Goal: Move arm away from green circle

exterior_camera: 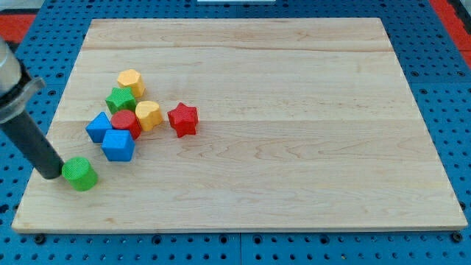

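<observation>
The green circle (79, 174) lies near the board's left edge, toward the view's bottom left. My tip (50, 174) rests just to its left, touching or almost touching it. The dark rod slants up to the view's upper left. A cluster of blocks sits up and to the right of the green circle: a yellow hexagon (130, 81), a green star (120, 100), a yellow heart (148, 115), a red circle (126, 123), a blue block (98, 126), a blue cube (118, 145) and a red star (182, 119).
The wooden board (294, 147) lies on a blue perforated table (22, 66). The board's left edge runs just behind my tip.
</observation>
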Motion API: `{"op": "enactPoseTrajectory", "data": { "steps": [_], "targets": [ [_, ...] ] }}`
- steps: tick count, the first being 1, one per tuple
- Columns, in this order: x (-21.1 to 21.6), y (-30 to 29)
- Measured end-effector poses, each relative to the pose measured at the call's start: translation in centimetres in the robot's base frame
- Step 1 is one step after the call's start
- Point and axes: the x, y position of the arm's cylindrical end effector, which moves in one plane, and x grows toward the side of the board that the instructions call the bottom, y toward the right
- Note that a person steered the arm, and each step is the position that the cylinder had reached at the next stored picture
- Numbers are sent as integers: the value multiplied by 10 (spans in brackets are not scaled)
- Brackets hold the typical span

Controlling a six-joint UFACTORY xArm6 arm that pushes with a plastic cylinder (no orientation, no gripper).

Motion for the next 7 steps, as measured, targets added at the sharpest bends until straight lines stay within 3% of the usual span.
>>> {"op": "enactPoseTrajectory", "data": {
  "steps": [1, 3, 6, 7],
  "targets": [
    [-20, -25],
    [-46, -21],
    [-51, -20],
    [-35, 14]
  ]
}}
